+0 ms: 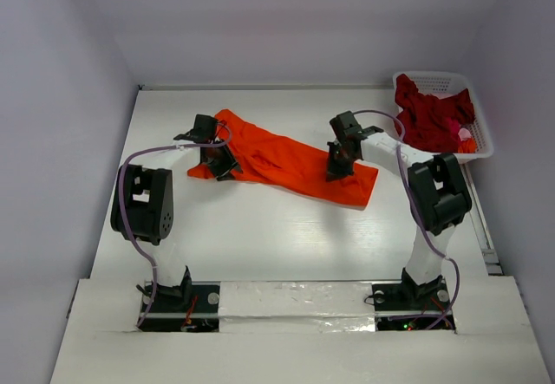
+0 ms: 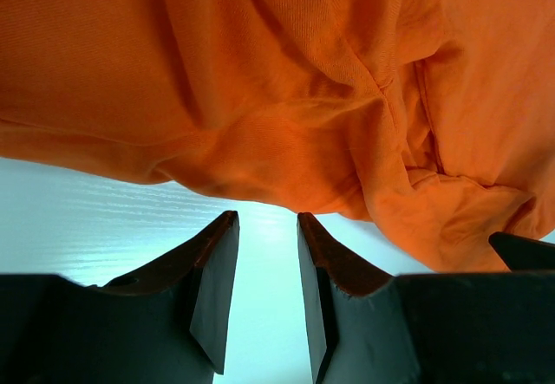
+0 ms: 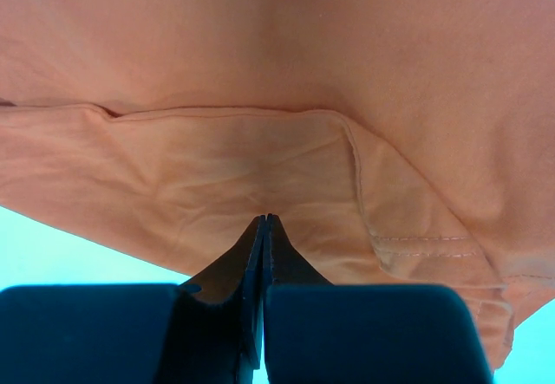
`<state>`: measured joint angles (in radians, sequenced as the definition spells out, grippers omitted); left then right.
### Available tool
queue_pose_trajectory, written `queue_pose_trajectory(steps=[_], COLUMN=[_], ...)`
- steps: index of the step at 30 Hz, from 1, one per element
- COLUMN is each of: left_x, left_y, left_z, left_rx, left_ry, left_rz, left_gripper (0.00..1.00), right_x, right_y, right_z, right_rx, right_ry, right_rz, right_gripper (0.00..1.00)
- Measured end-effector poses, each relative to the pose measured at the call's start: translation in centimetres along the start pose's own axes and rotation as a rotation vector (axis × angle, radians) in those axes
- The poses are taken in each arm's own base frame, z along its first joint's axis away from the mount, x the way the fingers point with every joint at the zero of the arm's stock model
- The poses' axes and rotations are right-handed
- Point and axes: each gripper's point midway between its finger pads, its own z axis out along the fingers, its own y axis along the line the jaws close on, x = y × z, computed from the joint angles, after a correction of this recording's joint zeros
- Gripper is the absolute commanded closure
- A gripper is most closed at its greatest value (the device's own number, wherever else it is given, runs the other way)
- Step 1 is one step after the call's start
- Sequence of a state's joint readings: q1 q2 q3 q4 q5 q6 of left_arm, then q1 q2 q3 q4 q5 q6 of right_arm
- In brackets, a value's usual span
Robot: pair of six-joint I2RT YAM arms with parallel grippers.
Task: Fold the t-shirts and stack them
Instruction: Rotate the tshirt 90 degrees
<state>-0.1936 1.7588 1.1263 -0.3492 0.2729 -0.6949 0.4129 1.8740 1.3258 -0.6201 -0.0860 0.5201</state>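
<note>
We see the bright orange cloth t-shirt [image 1: 286,163] lying in the far half of the white surface [image 1: 286,237], drawn out into one long band. Its long axis runs on a slant, from the far left down to the near right. The left end is bunched and creased; the right end lies flatter and broader, with a stitched hem showing in the right wrist view.

The left claw [image 1: 221,165] sits at the bunched left end. Its fingers [image 2: 217,263] stand a little apart with nothing between them, and the cloth's near edge lies just ahead of the tips, bare surface under the gap.

The right claw [image 1: 336,169] rests on the shirt near its right end. Its jaws are pressed together, tips against the orange cloth. We cannot tell whether any fold is nipped there.

The dark crimson red t-shirt [image 1: 429,115] lies heaped in the white latticed plastic basket [image 1: 481,146] at the far right corner, apart from the orange one.

A wide bare stretch of surface lies between the shirt's near edge and the arm bases, and a narrower strip lies behind it.
</note>
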Motion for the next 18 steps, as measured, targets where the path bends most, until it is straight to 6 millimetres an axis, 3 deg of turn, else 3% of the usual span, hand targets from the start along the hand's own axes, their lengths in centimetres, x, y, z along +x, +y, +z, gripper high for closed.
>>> queue_pose_trajectory(steps=[13, 18], left_x=[-0.1, -0.4], left_y=[0.9, 0.9], left_z=[0.7, 0.6], left_rx=[-0.020, -0.019], left_ry=[0.013, 0.009], left_rz=[-0.011, -0.016], left_gripper=[0.71, 0.71], right_x=[-2.3, -2.5], right_y=[-3.9, -4.4], right_z=[0.0, 0.0], right_rx=[0.060, 0.075], right_ry=[-0.035, -0.042], right_rz=[0.111, 0.117], right_gripper=[1.00, 1.00])
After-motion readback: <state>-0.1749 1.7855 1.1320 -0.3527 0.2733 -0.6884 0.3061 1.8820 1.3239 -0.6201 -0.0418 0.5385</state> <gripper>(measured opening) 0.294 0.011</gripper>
